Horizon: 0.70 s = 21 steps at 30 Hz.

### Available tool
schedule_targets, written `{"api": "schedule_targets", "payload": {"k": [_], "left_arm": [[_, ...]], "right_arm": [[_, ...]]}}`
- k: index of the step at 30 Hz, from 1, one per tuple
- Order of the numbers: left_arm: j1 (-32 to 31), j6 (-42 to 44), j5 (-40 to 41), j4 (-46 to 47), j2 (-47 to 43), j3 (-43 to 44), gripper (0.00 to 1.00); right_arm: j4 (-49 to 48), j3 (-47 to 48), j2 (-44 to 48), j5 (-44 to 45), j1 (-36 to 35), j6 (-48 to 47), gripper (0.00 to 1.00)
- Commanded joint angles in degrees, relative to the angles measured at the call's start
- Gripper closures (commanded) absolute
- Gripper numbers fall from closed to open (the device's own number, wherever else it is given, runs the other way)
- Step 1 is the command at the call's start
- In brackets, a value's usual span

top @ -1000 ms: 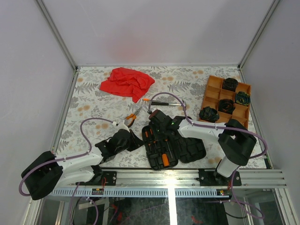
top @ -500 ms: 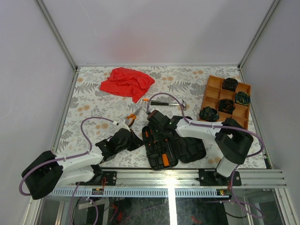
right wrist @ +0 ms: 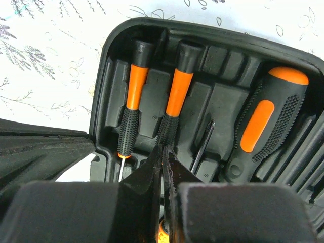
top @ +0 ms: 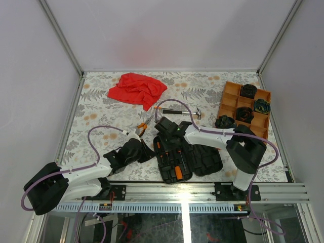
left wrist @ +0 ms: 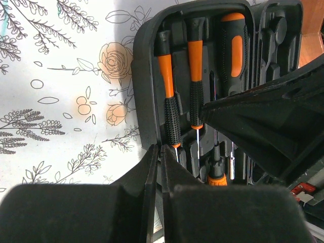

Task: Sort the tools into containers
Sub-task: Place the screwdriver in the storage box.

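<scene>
Right end effector (top: 163,126): fingers pinched fully together, nothing between them. It hangs over the far end of the open black ribbed plastic tool case (top: 195,161). In the wrist view, a slim orange-and-black screwdriver (right wrist: 174,96) lies in its moulded slot directly ahead of the tips. A second slim screwdriver (right wrist: 132,96) sits one slot to the left and a fat orange-and-black handle (right wrist: 268,119) to the right. Whether the tips touch the screwdriver: cannot tell.

Left end effector (top: 147,151): also closed and empty, tips just beside the case's left wall.

Loose on the floral worktop (top: 101,111): the orange-handled pliers (top: 143,124) left of the right end effector, the black-handled steel hammer (top: 177,111) just beyond it.

Well to that end effector's right: the orange tray with square compartments (top: 230,98) holds dark round coiled bundles (top: 244,114), one greenish bundle (top: 261,105) among them.

Crumpled red cloth (top: 136,88) lies far beyond it, to the left.
</scene>
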<state>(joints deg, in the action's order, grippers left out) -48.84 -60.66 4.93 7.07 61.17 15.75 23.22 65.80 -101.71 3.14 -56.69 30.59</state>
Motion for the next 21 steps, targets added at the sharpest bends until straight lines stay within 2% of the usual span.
{"api": "schedule_targets", "payload": {"k": [1, 9, 15, 18, 21], "left_arm": [[-0.9, 1.4, -0.4, -0.8, 1.2, 0.7, 1.00], [-1.4, 1.7, -1.2, 0.8, 3.3, 1.1, 1.00], [-2.3, 1.8, -1.1, 1.6, 4.4, 1.3, 1.00], [-2.5, 1.7, -0.9, 1.8, 4.8, 1.2, 1.00], [-2.5, 1.6, -0.1, 0.8, 4.4, 1.3, 1.00]], "right_arm": [[2.1, -1.6, -7.2, -2.5, -1.5, 0.9, 0.99], [2.0, -2.5, -16.9, -2.5, -4.6, 2.8, 1.00], [-2.9, -6.0, -23.8, -5.6, -6.6, 5.1, 1.00], [-4.4, -7.5, -25.4, -6.8, -6.9, 5.7, 1.00], [-4.1, -8.6, -22.4, -5.2, -7.0, 5.8, 1.00]]}}
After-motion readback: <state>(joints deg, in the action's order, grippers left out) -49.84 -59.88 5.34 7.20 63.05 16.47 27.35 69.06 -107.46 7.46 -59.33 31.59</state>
